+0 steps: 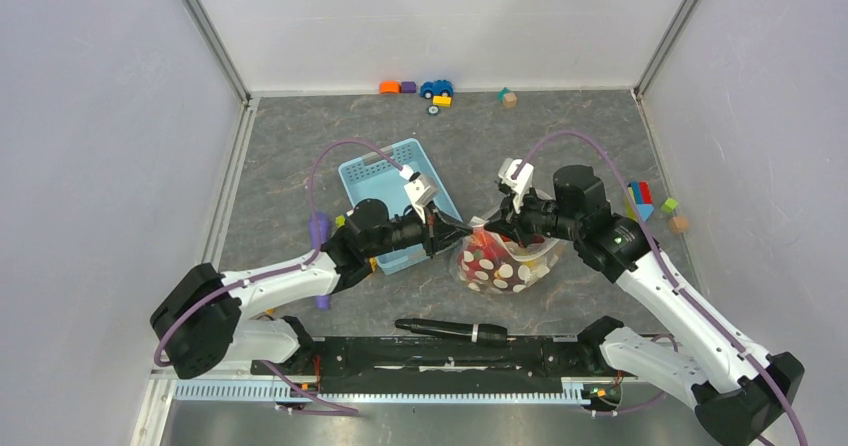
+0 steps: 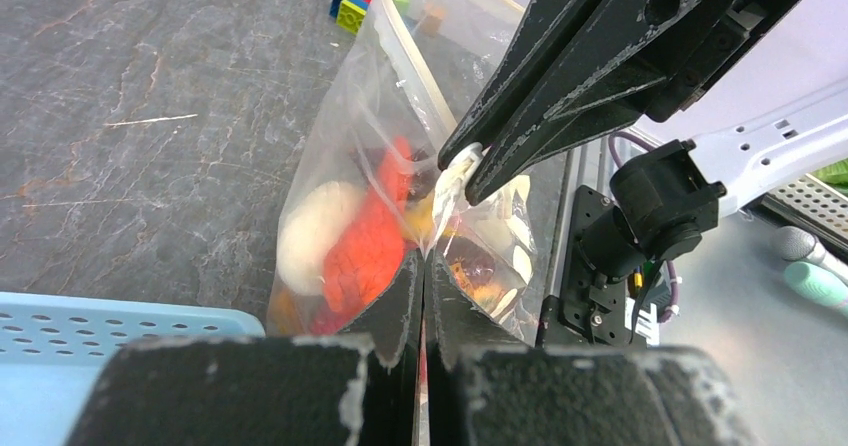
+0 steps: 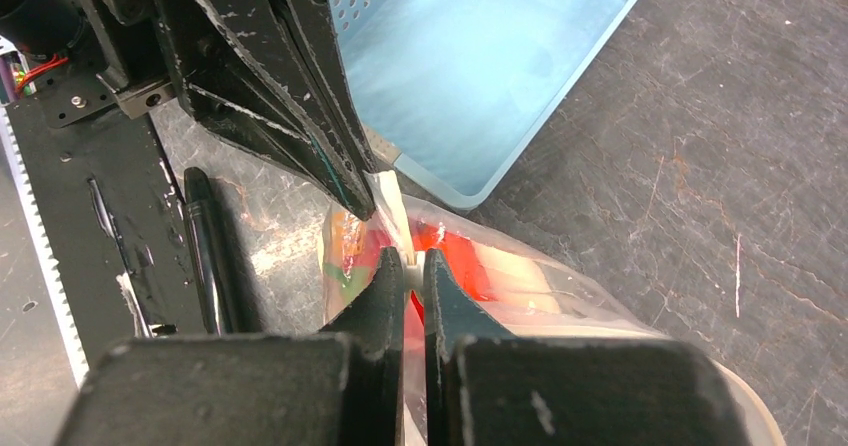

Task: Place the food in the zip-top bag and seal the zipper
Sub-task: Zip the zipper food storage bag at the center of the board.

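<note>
The left end effector point(image 1: 445, 229) is pinched shut on the mouth edge of the zip-top bag point(image 1: 505, 264), which sits on the bench point(image 1: 300, 146) with the food point(image 2: 365, 251) inside. The right end effector point(image 1: 497, 228) pinches the zipper point(image 2: 406, 61) too. If one slips, the bag could flop open.

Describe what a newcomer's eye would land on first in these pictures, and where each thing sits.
The dotted zip-top bag, stuffed with red and white toy food, draws the eye at the centre of the top view, just right of the light-blue basket. The left gripper and right gripper meet tip to tip at its mouth, both pinched on the top edge. Small coloured blocks lie scattered toward the far and right edges.
</note>
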